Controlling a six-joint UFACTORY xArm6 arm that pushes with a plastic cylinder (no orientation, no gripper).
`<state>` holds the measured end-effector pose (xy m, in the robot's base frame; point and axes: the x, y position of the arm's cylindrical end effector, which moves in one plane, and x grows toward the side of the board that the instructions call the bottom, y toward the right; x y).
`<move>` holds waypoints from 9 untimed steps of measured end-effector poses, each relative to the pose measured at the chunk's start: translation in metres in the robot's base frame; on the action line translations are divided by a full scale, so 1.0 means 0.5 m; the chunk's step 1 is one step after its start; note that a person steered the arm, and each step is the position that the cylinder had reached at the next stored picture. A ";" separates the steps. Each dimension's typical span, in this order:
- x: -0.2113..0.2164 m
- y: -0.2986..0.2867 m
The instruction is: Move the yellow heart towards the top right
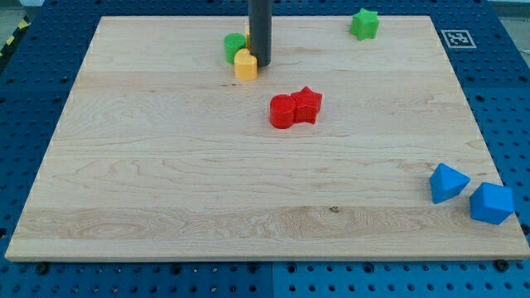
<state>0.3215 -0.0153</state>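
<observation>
A yellow block [245, 64] sits near the view's top centre; its shape reads as rounded, and I cannot tell whether it is a heart. My tip [261, 63] stands right against its right side, touching or nearly touching. A green round block [233, 45] sits just above and left of the yellow block, touching it. The rod hides whatever lies directly behind it.
A green star [363, 23] lies at the top right of the wooden board [166, 182]. A red round block [282, 112] and a red star [307, 104] touch each other at the centre. Two blue blocks [448, 182] [492, 204] sit at the bottom right edge.
</observation>
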 end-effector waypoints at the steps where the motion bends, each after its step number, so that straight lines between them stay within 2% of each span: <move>1: 0.029 -0.041; 4: 0.100 -0.075; 6: 0.100 -0.185; 9: -0.002 -0.202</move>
<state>0.3208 -0.1161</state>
